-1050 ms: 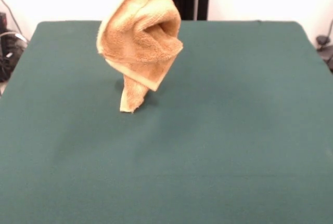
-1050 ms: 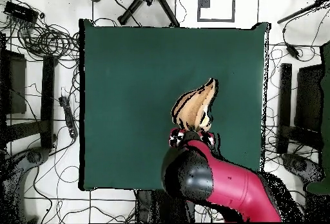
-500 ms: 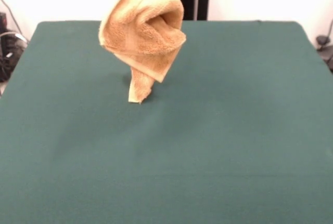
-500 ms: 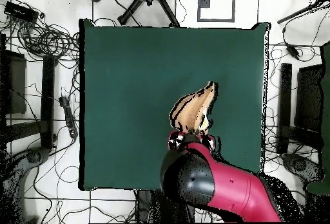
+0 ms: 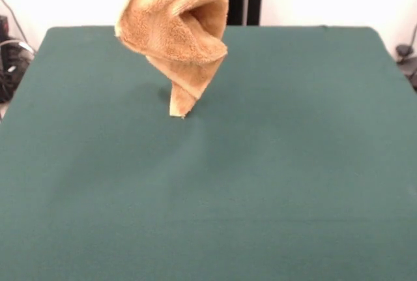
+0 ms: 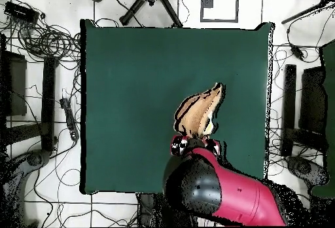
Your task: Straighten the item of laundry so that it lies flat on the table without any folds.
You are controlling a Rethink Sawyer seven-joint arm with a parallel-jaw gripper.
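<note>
The orange-tan towel [image 5: 177, 30] is hanging bunched and folded in the upper left of the front view, its lowest corner dangling just above the green bench [image 5: 273, 183]. In the overhead view the red arm's claw is visible at the towel's lower edge, clamped on it.

The counter [image 5: 293, 183] is bare green cloth on every side, open to pass over. The only obstacle is the hanging towel [image 5: 177, 30], bunched, with its lowest corner just above or touching the cloth.
</note>
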